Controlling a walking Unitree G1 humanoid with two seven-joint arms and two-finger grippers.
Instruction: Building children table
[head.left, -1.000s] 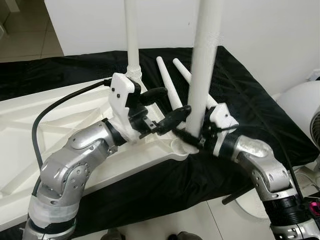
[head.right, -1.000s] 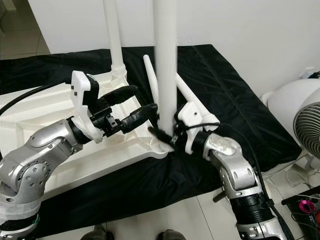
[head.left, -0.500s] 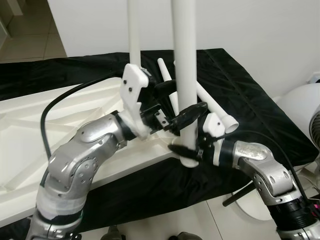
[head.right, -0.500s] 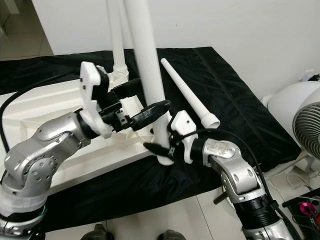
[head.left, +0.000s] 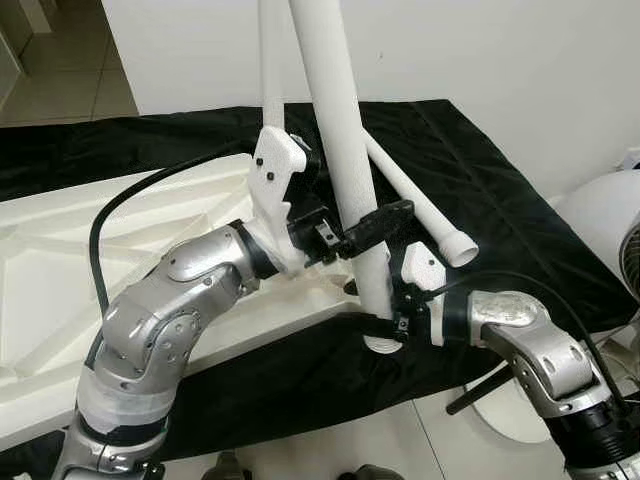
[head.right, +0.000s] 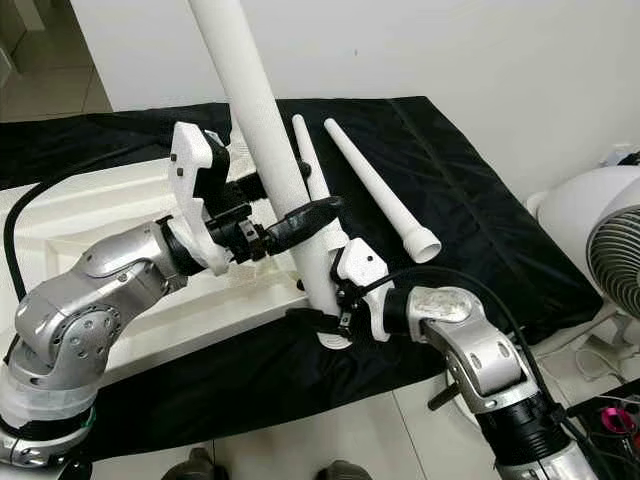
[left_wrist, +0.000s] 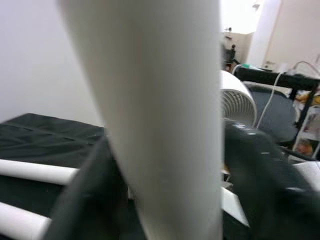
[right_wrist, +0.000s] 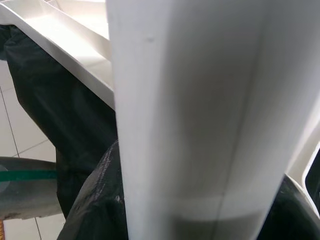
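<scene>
Black cloth covers the work surface by a white wall, and on it lies the white tabletop, underside up, with one leg already standing in its far corner. Two spare legs lie side by side on the cloth beyond, and a fan stands off to the right.

The leg in hand is tilted, its top leaning left, and its wide foot hangs at the near corner of the tabletop, just past the edge over the cloth. The step, as I judge it, is seating that foot in the corner socket. To do it well, the leg should first be brought upright, then its foot shifted back over the socket before any push down. The lower grip should steer the foot while the upper one sets the angle. Pressing while it leans would likely jam it or tip the tabletop.

The left gripper is around the leg at mid-height, its fingers open with gaps beside the shaft. The right gripper clamps the leg just above the foot, fingers tight around it.
</scene>
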